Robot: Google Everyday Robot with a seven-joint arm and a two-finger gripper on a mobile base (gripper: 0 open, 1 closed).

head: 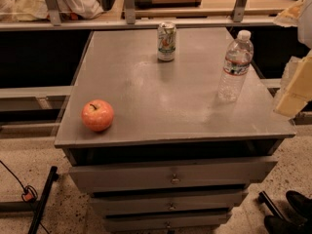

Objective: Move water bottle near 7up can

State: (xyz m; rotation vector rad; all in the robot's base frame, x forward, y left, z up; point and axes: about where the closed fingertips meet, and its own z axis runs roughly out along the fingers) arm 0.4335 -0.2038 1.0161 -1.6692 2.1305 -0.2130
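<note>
The water bottle (235, 67), clear ribbed plastic with a white cap and a red-and-white label band, stands upright on the right side of the grey cabinet top (156, 106). The 7up can (166, 42), whitish with green and red markings, stands upright at the back middle of the top, well apart from the bottle. My gripper (294, 89) shows as a pale, cream-coloured shape at the right edge of the view. It is right of the bottle, not touching it, and holds nothing that I can see.
A red-orange apple (97, 115) sits near the front left corner of the top. Drawers (171, 178) are below the top. A rail and shelf (146, 22) run behind the cabinet. Dark shoes (292, 213) and a black bar (41, 201) are on the floor.
</note>
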